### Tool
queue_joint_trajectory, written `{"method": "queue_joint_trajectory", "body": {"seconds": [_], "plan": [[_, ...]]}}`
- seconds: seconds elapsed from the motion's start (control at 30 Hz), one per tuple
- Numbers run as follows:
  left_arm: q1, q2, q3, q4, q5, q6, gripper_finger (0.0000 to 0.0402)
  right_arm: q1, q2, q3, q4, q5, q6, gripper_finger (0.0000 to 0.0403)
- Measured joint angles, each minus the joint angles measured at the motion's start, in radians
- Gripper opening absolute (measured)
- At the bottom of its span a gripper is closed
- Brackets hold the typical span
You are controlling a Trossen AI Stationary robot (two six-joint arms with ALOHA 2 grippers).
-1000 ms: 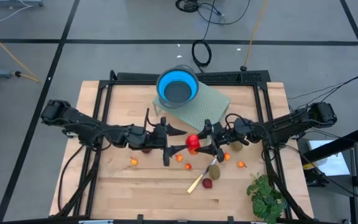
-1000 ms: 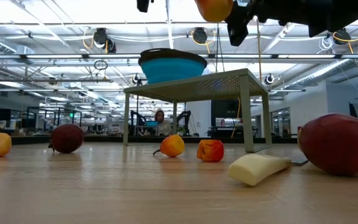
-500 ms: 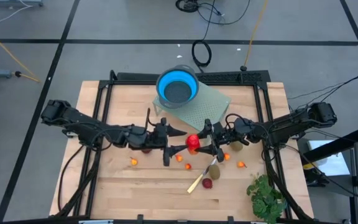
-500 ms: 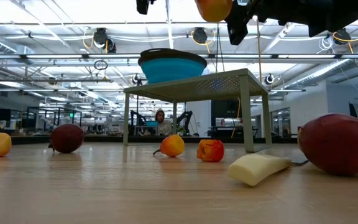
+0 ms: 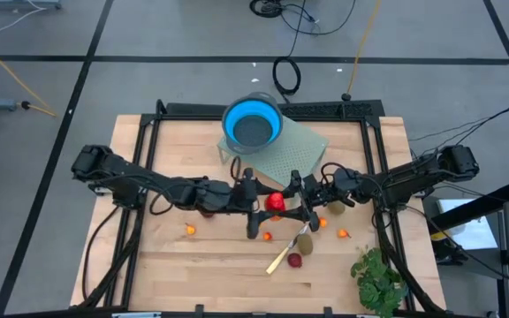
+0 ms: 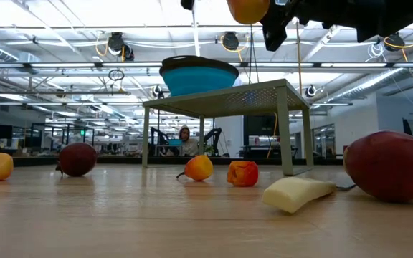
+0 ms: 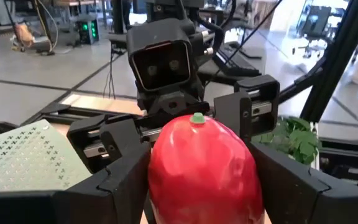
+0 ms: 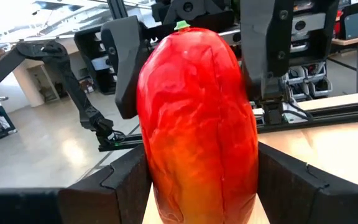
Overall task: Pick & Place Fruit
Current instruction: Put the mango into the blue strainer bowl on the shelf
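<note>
Red-orange fruit (image 5: 275, 201), mid-surface, held aloft.
Left gripper (image 5: 256, 204), advanced since half a second ago, jaws spread around fruit; right gripper (image 5: 295, 202) jaws clenched on it. Blue bowl (image 5: 252, 124) on rack: contents unclear.

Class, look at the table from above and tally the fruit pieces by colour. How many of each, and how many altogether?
Long red-orange piece, in the right gripper above mid-table, left gripper at it: 1
Brownish-green ovals: 2
Dark red balls: 2
Tiny orange-red pieces in view: 4
Total: 9
</note>
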Motion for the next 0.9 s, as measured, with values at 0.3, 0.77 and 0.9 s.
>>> {"method": "queue_joint_trajectory", "body": {"seconds": [0.3, 0.77, 0.9], "plan": [[0.004, 0.002, 0.008, -0.015, 0.003, 0.001, 0.0257, 0.000, 0.000, 0.000, 0.003, 0.004, 0.000, 0.0238], [0.004, 0.003, 0.008, -0.002, -0.018, 0.024, 0.0193, 0.000, 0.000, 0.000, 0.006, 0.005, 0.000, 0.0238], [0.004, 0.003, 0.008, -0.002, -0.018, 0.024, 0.0193, -0.001, 0.000, 0.000, 0.006, 0.005, 0.001, 0.0238]]}}
